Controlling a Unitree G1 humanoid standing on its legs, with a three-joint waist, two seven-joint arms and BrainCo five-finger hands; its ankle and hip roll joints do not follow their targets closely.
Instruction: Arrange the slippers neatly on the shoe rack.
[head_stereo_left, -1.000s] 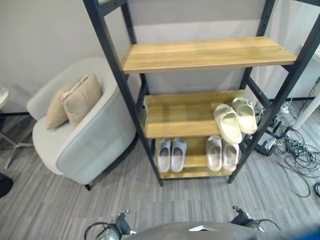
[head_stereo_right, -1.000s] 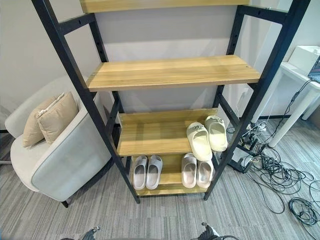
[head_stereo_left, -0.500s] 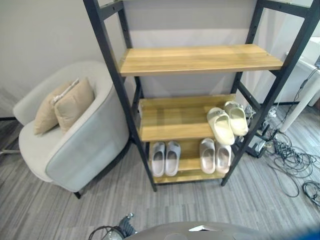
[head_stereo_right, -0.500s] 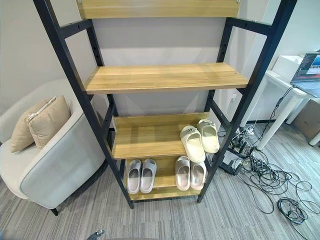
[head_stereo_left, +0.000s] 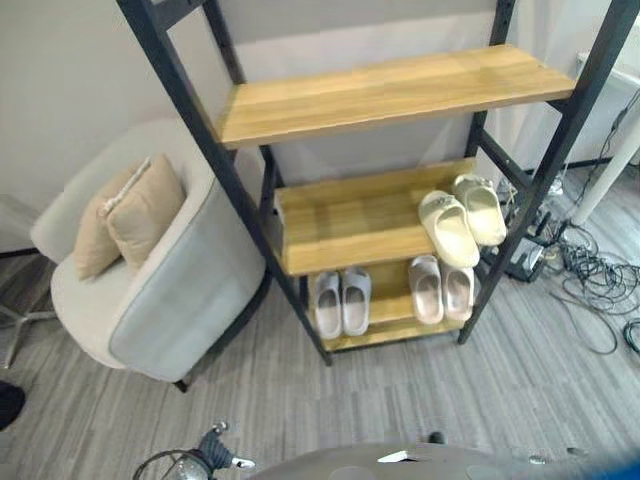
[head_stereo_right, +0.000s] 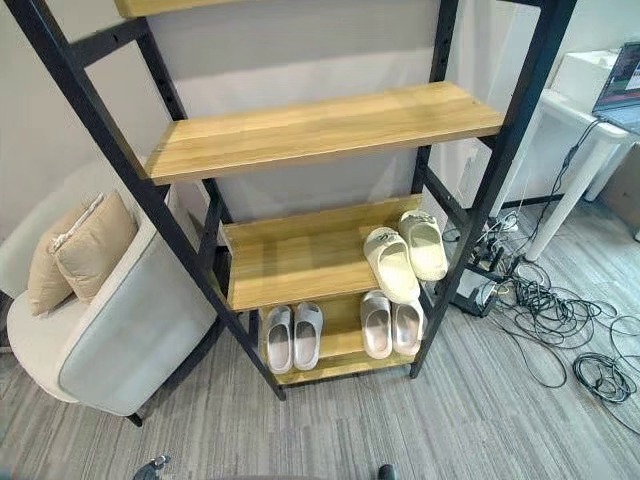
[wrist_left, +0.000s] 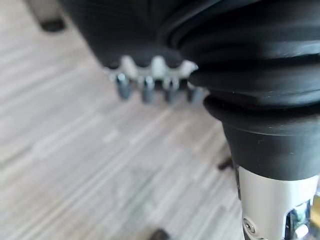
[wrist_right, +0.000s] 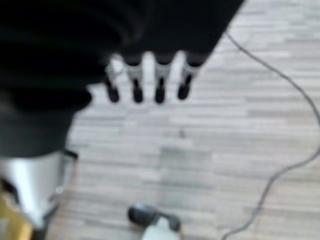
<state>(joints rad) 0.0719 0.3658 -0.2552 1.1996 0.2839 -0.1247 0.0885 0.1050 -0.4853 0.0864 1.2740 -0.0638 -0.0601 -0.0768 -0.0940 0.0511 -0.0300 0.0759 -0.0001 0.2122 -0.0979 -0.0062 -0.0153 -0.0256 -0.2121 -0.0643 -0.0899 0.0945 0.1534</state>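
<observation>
The shoe rack (head_stereo_left: 340, 222) has a black frame and wooden shelves. On its middle shelf, at the right end, lies a cream pair of slippers (head_stereo_left: 460, 222), one angled across the shelf edge. The bottom shelf carries a grey pair (head_stereo_left: 341, 302) on the left and a pale beige pair (head_stereo_left: 441, 290) on the right, both side by side with toes inward. My left hand (wrist_left: 150, 86) hangs over the floor, fingers straight and empty. My right hand (wrist_right: 150, 80) also hangs above the floor, fingers straight, holding nothing.
A grey armchair (head_stereo_left: 170, 290) with two tan cushions (head_stereo_left: 125, 215) stands against the rack's left side. Loose cables (head_stereo_left: 600, 290) and a power strip lie on the floor to the right. A white table (head_stereo_right: 565, 150) stands at the far right.
The whole picture has shifted, so the camera moved. The slippers and the rack stay as they were.
</observation>
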